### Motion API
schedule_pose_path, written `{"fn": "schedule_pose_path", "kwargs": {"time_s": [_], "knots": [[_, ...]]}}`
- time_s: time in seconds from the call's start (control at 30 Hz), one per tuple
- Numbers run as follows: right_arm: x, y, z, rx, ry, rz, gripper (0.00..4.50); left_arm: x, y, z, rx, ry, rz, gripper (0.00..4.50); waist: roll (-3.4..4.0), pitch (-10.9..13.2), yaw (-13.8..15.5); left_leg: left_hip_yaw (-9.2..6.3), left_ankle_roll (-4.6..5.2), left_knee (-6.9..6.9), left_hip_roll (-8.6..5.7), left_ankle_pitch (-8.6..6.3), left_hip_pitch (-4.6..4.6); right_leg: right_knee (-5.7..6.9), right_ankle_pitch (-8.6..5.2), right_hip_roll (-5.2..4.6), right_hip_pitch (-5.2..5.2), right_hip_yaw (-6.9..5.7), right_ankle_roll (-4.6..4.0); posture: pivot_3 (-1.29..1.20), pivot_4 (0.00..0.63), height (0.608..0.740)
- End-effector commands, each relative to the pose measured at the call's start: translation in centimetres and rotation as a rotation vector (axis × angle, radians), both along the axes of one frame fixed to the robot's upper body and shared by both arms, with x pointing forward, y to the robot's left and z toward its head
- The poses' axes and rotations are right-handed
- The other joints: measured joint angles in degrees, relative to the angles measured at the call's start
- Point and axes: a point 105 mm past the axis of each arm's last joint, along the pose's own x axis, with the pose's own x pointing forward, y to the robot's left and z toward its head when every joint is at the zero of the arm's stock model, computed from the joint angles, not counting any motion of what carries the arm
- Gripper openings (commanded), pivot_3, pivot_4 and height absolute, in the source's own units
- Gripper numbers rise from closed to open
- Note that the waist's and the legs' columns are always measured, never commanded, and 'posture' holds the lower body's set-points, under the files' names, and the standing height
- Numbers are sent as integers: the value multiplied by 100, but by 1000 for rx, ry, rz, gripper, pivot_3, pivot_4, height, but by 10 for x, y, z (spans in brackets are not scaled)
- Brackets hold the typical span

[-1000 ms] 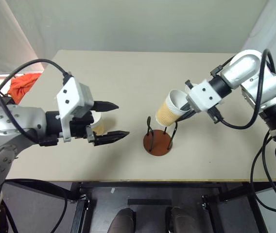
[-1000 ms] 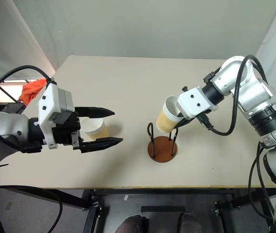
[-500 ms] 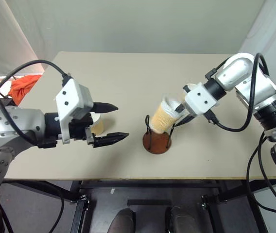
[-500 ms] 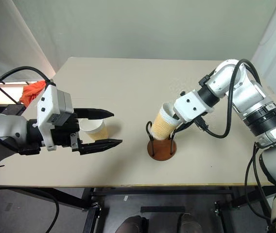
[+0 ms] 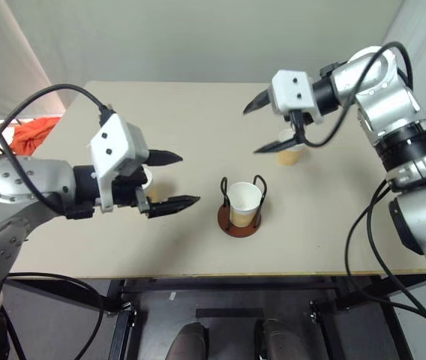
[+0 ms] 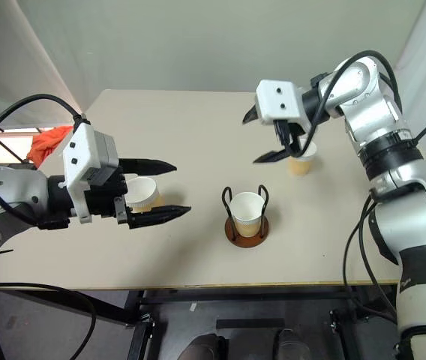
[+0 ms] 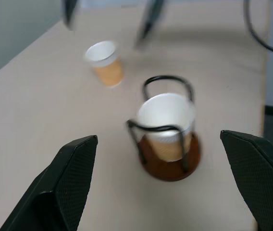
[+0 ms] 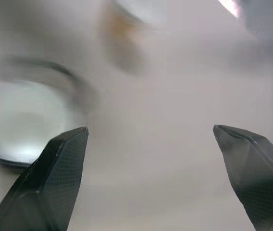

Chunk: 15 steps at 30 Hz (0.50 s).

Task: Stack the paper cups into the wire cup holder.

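One cup (image 5: 244, 203) sits upright in the holder (image 5: 241, 222), between its two wire loops, near the table's (image 5: 198, 127) front edge. The right gripper (image 5: 260, 128) hangs above the table beyond the holder, claw wide and empty, with a second cup (image 5: 291, 148) on the table just behind it. The left gripper (image 5: 172, 180) hovers left of the holder, claw wide, nothing in it. A third cup (image 6: 142, 193) stands behind its fingers.

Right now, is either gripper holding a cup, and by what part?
No. Both the left gripper and right gripper are open and empty; one cup stands in the holder.
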Motion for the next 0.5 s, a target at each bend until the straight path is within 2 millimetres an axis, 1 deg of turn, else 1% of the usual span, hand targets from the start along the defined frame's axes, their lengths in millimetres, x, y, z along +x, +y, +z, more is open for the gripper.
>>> {"fn": "schedule_pose_path", "kwargs": {"time_s": [0.03,0.1,0.2,0.27,0.37,0.5], "knots": [[25,-23,-12,-35,-63,-189,4469,11,-3,14,0,-113,42,4500,-1,1,25,0,0,0,0,0,-4,0,1,0,-2,0,-1,0,150,740],[37,-37,-22,-94,-112,-283,4469,16,-6,15,8,-128,53,4500,-1,1,25,3,3,3,-3,-3,-15,-4,6,0,-11,0,-10,0,150,740],[44,-43,-26,-89,-121,-355,4469,24,-9,14,27,-159,81,4500,0,1,24,9,-11,5,-2,-10,-35,-10,10,0,-27,0,-7,0,150,740],[50,-49,-28,-118,-164,-416,4469,28,-13,10,50,-171,87,4500,0,2,14,11,-34,3,0,-13,-35,-11,30,1,-29,-2,27,0,150,740],[55,-53,-35,-128,-166,-467,4469,31,-17,10,39,-185,98,4500,0,2,1,26,-56,4,18,-25,-36,-13,38,12,-31,-2,40,0,150,740],[58,-58,-46,-150,-165,-511,4469,28,-19,10,30,-181,90,4500,0,2,5,28,-76,5,34,-40,-38,-15,37,31,-34,-2,40,0,150,740]]}}
